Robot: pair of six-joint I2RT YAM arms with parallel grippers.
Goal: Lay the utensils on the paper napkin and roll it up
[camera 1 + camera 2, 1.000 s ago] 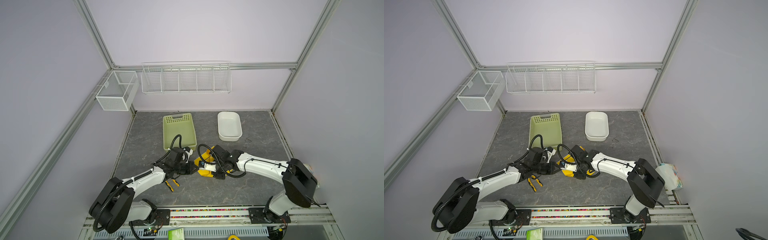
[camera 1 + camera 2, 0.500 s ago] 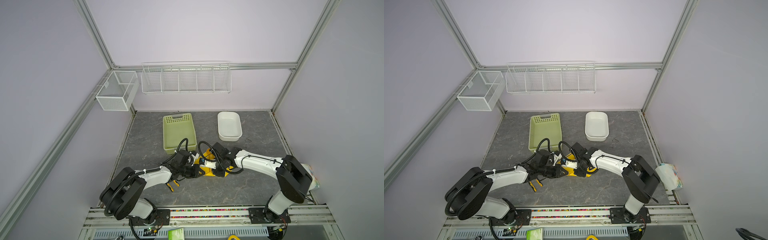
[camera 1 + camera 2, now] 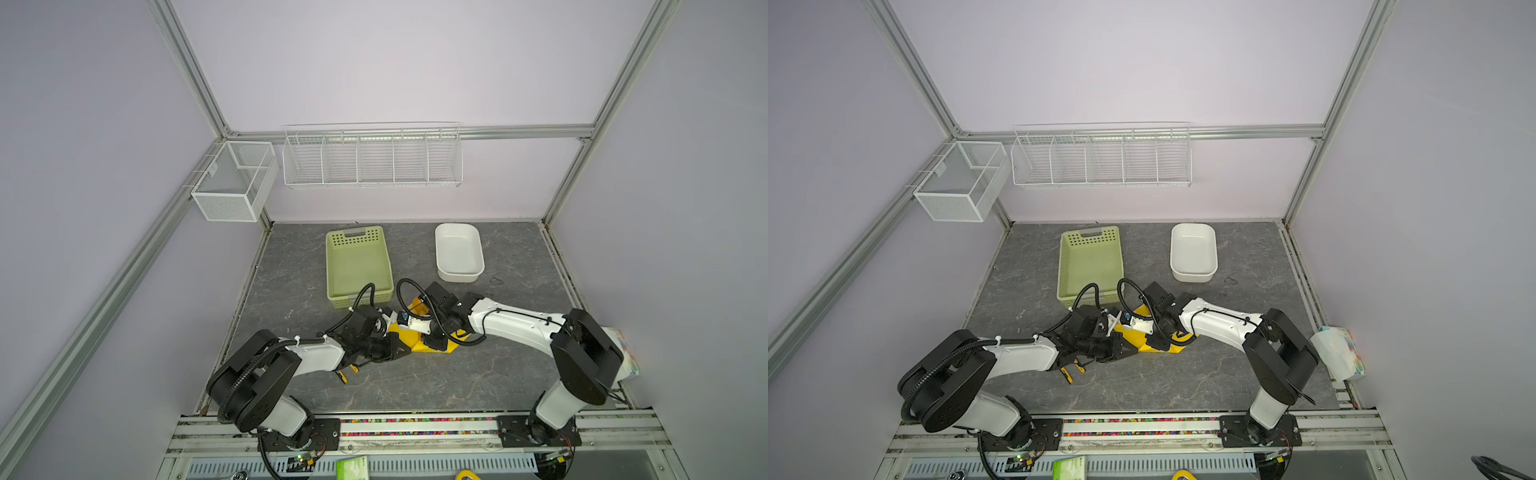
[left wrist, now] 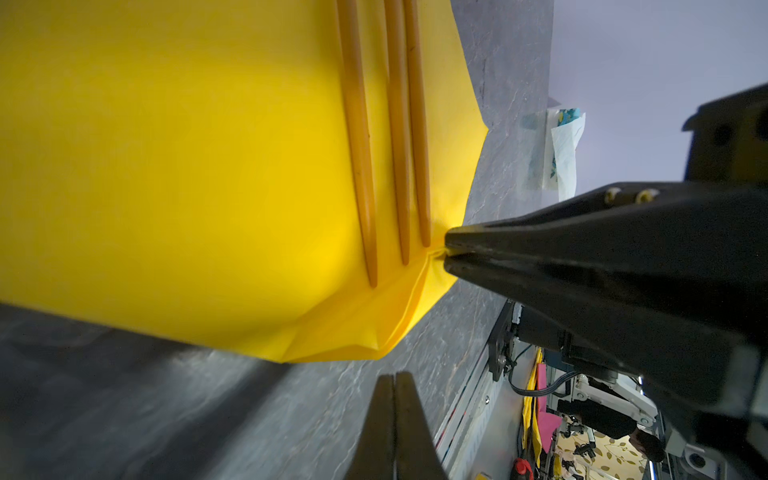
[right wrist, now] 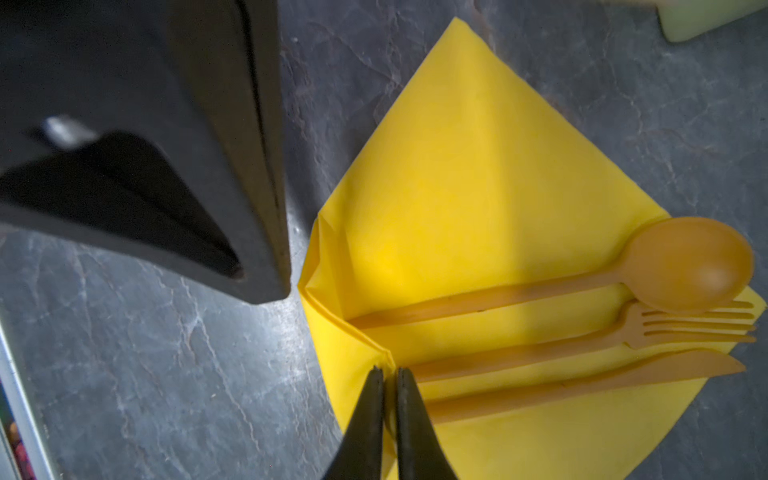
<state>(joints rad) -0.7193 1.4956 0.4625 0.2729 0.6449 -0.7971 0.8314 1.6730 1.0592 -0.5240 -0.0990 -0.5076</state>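
The yellow paper napkin lies on the grey table between both arms, also seen in both top views. The orange utensils lie side by side on it: a spoon, a fork and a knife. Their handles point at the folded-over edge. My right gripper is shut on that folded edge near the handle ends, and the left wrist view shows the pinch. My left gripper is shut with nothing in it, just off the napkin's corner over bare table.
Yellow-and-black pliers lie partly under the left arm. A pale green basket and a white tub stand behind the napkin. A tissue pack sits at the right edge. Wire baskets hang on the back wall.
My left gripper has moved right and nearer, up to the napkin's corner, its arm folding in. The right gripper has kept its pinch on the napkin with little movement.
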